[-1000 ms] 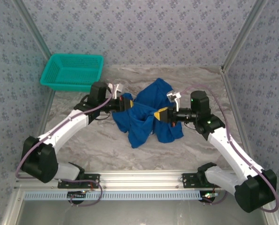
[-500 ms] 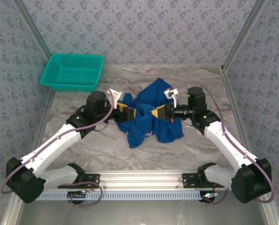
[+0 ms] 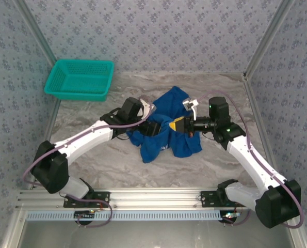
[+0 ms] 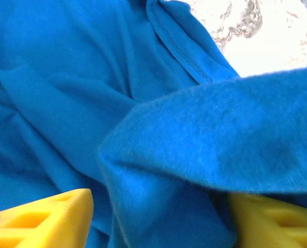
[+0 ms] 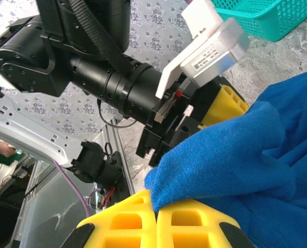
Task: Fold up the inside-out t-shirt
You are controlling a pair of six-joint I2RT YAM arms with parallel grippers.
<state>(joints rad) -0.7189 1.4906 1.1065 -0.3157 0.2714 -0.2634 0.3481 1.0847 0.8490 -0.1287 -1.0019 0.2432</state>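
Blue inside-out t-shirt (image 3: 166,142) bunched midway between the worktop (image 3: 117,165) side edges; right tool (image 5: 156,205) pinches a fold, left tool (image 4: 158,214), fingers spread, straddles another.

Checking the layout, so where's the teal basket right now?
Top view: the teal basket sits in the far-left corner of the table, apart from the blue t-shirt at centre.

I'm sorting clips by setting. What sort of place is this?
Likely a robot test cell: patterned panels in a metal frame enclose a marble-look table holding a shirt and basket.
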